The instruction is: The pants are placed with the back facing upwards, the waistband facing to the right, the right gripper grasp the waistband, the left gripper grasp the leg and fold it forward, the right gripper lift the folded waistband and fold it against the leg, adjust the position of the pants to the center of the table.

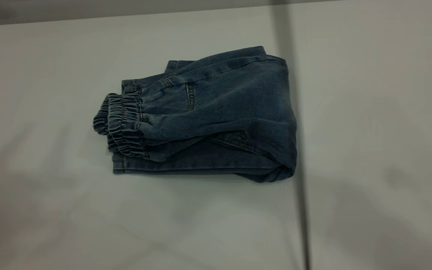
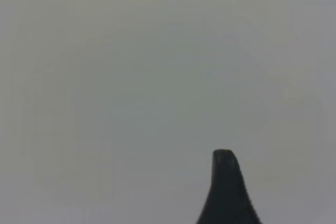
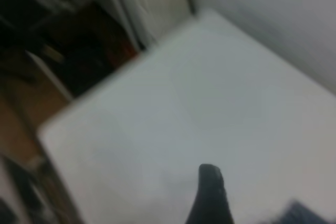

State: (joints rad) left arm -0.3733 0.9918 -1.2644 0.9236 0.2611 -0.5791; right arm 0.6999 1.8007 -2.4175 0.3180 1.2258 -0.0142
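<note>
The pants (image 1: 216,116) lie folded into a compact blue denim bundle near the middle of the table (image 1: 51,75). The ruffled waistband (image 1: 124,125) lies on top at the bundle's left end, over the hem edges. One back pocket seam shows; the printed leg is hidden inside the fold. Neither gripper appears in the exterior view. In the left wrist view only a black tip of the left gripper (image 2: 227,192) shows, against a plain pale background. The right wrist view shows a black tip of the right gripper (image 3: 210,198), with a corner of the pants (image 3: 302,214) beside it. Nothing is held.
A dark cable-like strand crosses the exterior view of the table, just right of the pants. In the right wrist view, the table corner (image 3: 202,17) and its edge (image 3: 58,129) give way to a dark floor with furniture (image 3: 63,40).
</note>
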